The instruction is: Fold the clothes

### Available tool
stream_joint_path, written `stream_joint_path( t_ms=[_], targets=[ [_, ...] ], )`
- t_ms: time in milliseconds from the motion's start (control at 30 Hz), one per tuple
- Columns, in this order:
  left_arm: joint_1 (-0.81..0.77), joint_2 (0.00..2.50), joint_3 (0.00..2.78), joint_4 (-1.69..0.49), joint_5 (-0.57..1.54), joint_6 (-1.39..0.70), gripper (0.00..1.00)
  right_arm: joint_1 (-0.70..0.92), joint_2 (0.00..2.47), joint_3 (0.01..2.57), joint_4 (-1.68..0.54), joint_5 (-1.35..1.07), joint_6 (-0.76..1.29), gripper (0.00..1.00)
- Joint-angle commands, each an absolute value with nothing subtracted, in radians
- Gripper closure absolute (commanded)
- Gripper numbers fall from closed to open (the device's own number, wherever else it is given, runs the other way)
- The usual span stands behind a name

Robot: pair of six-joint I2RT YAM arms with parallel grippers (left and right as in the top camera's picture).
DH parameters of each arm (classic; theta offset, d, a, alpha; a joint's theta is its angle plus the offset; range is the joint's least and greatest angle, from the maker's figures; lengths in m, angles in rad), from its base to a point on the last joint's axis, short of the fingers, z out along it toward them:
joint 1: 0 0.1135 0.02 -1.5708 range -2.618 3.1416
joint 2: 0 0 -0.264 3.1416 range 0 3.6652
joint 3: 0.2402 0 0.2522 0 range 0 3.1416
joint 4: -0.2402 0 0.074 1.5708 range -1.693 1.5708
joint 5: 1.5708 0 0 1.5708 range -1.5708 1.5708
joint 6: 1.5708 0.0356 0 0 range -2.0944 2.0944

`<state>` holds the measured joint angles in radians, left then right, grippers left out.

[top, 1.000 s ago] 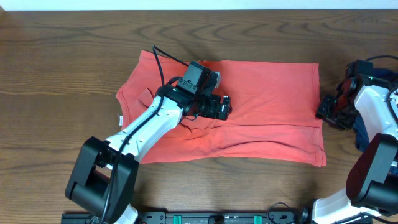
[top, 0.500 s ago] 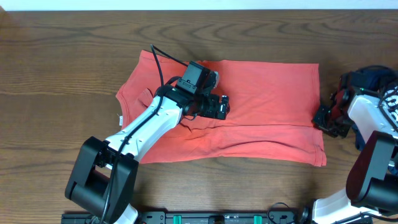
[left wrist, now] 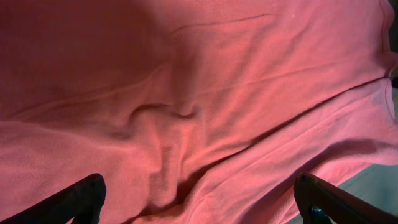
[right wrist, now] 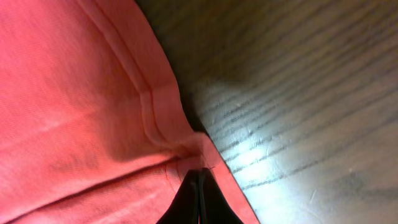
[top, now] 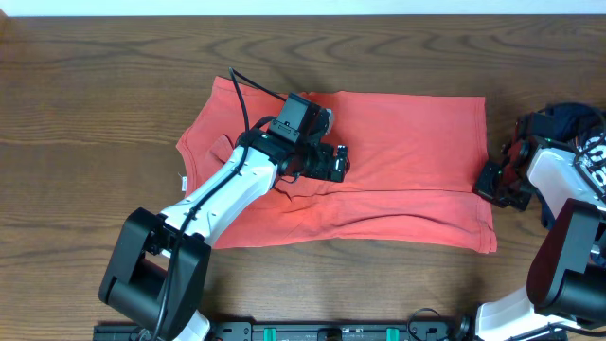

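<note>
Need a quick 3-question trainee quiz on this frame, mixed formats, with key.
1. True or false: the left gripper stands open over the T-shirt.
2. Which part of the T-shirt is the right gripper shut on? A) neck opening B) hem C) sleeve
3. Short answer: what surface does the T-shirt lie on?

Key: 1 true; 2 B; 3 the wooden table.
</note>
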<state>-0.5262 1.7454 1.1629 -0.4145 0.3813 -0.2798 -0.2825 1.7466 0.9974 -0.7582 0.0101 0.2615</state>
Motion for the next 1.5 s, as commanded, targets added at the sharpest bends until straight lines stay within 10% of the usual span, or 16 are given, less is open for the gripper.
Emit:
stream_joint_path(
  t_ms=[0,233,533,733,1467],
  targets=[
    [-0.522,1.750,1.162,-0.414,0.356,-0.262,0.02,-0.288,1.735,0.999,-0.747,0.017,0.263,0.99],
    [-0.474,1.711,1.164,-0.406,0.233,-0.261,0.02,-0.288,1.732,1.087,-0.748,-0.102,0.241,0.96],
    [-0.214,1.666,1.312,-0.496,0.224,-0.200,0.02,-0.281,1.728,1.335,-0.825,-0.172,0.207,0.53],
    [-0.091,1.668,1.348,-0.417,0.223,-0.084,0.02,-0.281,1.728,1.383,-0.765,-0.161,0.204,0.42],
    [0.005,2.233,1.808,-0.380,0.215,-0.004,0.02,-0.280,1.729,1.382,-0.803,-0.157,0.181,0.41]
  ],
)
